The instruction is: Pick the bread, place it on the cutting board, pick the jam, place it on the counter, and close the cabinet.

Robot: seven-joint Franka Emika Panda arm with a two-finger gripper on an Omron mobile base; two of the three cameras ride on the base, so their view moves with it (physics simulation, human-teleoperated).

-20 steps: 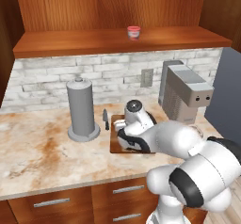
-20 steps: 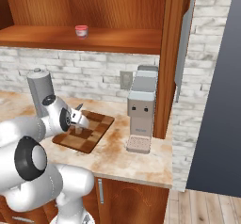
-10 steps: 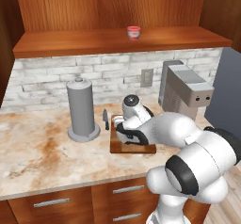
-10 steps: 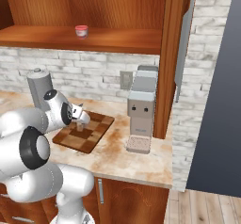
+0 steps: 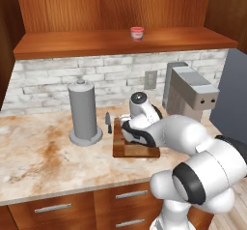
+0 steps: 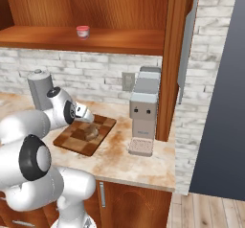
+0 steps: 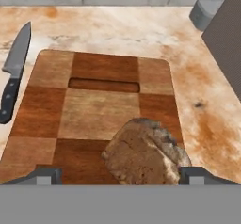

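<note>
So we've got the bread (image 7: 146, 152) sitting on the board (image 7: 101, 110), near the right edge of the board, so we'd call the first bit of the job done. The tool is spread wide, raised clear of the bread, nothing gripped. What's left looks like the jam (image 5: 137, 33), which sits up on the cabinet (image 5: 120, 11) shelf, well above the board and well apart from it, then getting it down onto the worktop (image 5: 43, 156) and shutting the cabinet, whose door (image 6: 174, 54) stands open to the right of the board. The bread is a dark brown, rounded chunk with a mottled crust. A knife (image 7: 14, 72) lies just beside the board, off its left edge in the hand view.
</note>
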